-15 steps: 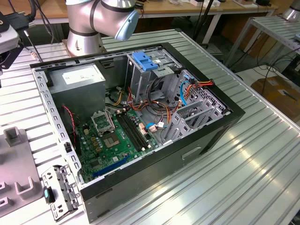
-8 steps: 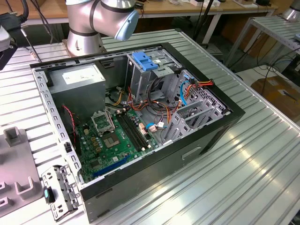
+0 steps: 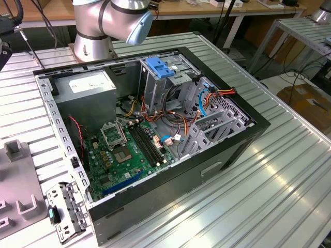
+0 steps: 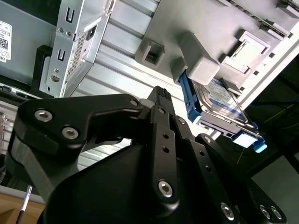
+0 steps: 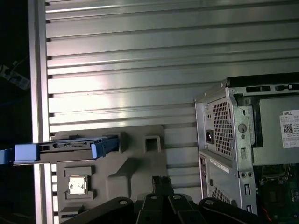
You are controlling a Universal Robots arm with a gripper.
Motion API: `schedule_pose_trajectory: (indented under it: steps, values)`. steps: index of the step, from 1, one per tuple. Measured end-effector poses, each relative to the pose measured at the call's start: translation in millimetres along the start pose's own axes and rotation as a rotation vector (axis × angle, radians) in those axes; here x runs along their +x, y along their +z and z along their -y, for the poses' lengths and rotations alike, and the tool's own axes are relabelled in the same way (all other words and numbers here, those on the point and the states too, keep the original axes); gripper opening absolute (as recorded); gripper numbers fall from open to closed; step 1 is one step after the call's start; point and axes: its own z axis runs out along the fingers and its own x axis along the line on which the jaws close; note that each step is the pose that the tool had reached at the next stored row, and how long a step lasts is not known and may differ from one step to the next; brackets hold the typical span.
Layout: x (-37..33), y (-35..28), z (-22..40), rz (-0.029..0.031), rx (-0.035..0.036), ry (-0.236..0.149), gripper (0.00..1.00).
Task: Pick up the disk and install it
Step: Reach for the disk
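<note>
— One disk (image 5: 65,148): where?
— On edge in the grey holder (image 5: 140,163), on the ribbed aluminium table (image 5: 140,70), near the open computer case (image 5: 233,140).
— The gripper (image 5: 161,182)?
— Apart from the disk, jaws together, empty. A wooden workbench (image 3: 196,8) stands behind.

In the exterior view, bare ribbed surface (image 3: 269,196) was found open across the lower right of the frame. Inside the open case (image 3: 170,196), the drive cage (image 3: 155,88) at upper centre was hemmed in by cables (image 3: 176,120) and metal brackets (image 3: 217,121) on the exterior view's right. In the first wrist view, clear surface was seen between the case and the grey holder (image 5: 135,161) carrying the disk (image 5: 65,149).
</note>
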Motion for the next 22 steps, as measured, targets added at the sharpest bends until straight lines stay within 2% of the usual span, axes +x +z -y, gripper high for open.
schedule_pose_trajectory:
  steps: [15, 22]
  values:
    - [11.5, 0.8, 0.9, -0.0041, 0.0003, 0.000, 0.11]
    - [19.6, 1.4, 1.5, -0.0061, 0.0005, 0.000, 0.11]
